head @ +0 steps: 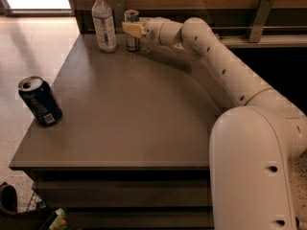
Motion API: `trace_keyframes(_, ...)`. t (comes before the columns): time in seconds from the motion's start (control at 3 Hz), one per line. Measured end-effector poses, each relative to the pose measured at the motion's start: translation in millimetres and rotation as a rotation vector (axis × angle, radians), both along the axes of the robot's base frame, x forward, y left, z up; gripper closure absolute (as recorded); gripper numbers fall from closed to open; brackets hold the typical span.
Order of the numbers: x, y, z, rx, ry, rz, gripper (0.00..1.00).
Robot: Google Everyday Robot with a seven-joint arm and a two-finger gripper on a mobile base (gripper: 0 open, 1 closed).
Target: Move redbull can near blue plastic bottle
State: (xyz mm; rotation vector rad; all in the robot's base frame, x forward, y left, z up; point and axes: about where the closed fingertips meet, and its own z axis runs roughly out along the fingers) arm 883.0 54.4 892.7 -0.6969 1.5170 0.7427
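A wide dark navy-blue metal can [41, 102] stands tilted near the left edge of the grey-brown tabletop [134, 114], well apart from everything else. At the far left corner stands the tall clear blue plastic bottle [104, 25] with its white cap. Just to its right stands the slim silver-and-blue redbull can [132, 41], upright on the tabletop. The gripper [131, 28] sits at the can's upper part, its yellowish fingers [135, 29] opening around it. The white jointed arm [216, 56] stretches away to the near right.

Yellow-tipped cream gripper [133, 28] at silver redbull can [132, 43], navy can [41, 102]
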Motion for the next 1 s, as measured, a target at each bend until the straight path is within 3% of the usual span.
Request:
trace_keyframes(0.67, -0.9, 7.3, -2.5, 0.003, 0.004, 0.009, 0.00)
trace_keyframes(1.0, -0.9, 7.9, -2.6, 0.003, 0.005, 0.010, 0.00)
